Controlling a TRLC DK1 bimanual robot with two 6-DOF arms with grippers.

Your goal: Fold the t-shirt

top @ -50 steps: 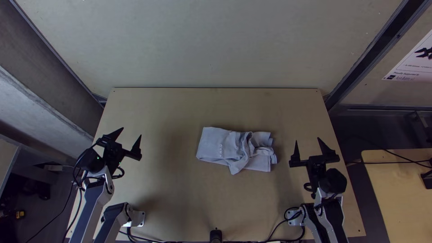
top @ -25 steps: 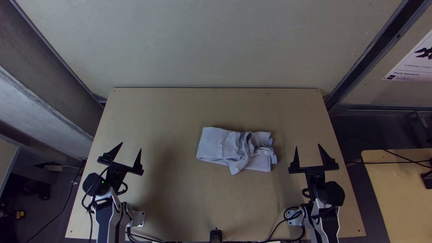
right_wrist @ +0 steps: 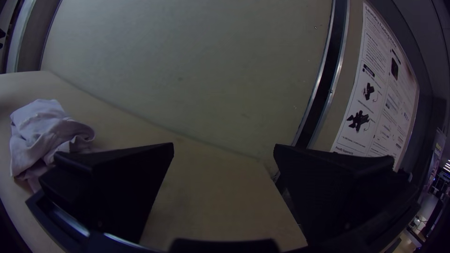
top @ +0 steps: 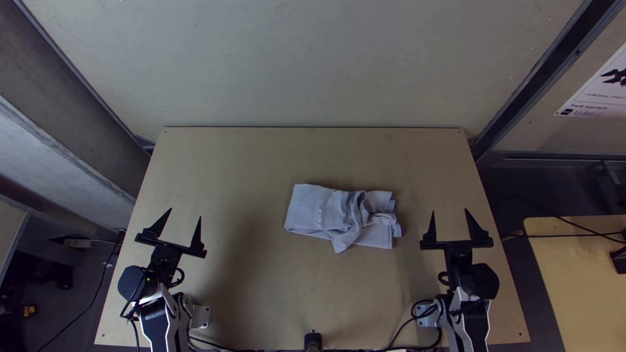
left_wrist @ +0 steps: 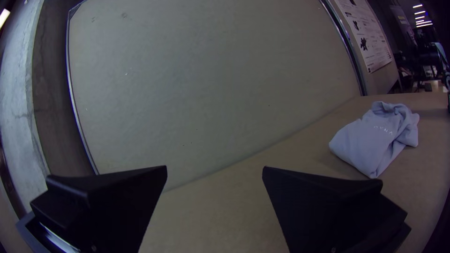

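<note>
Near the middle of the table the light grey-blue t-shirt (top: 323, 212) lies as a compact bundle, its left part flat and smooth, its right part bunched in creases. My left gripper (top: 184, 214) stands open left of it, over the table's left part; my right gripper (top: 450, 213) is open to its right. Neither touches the cloth. In the left wrist view my left gripper (left_wrist: 214, 168) has nothing between its fingers, and the shirt (left_wrist: 370, 140) lies apart from it. The right wrist view has my right gripper (right_wrist: 224, 145) open and empty, one finger partly covering the shirt (right_wrist: 42, 131).
The wooden table (top: 306, 156) ends against a pale upright panel (top: 306, 65) at the far side. Black cables (top: 404, 326) run along the near edge by the arm bases. A printed poster (top: 603, 91) hangs at the right, above another wooden surface (top: 574, 274).
My left gripper has drawn back toward the near edge and turned. My right gripper has moved back a little. The t-shirt has stayed still.
</note>
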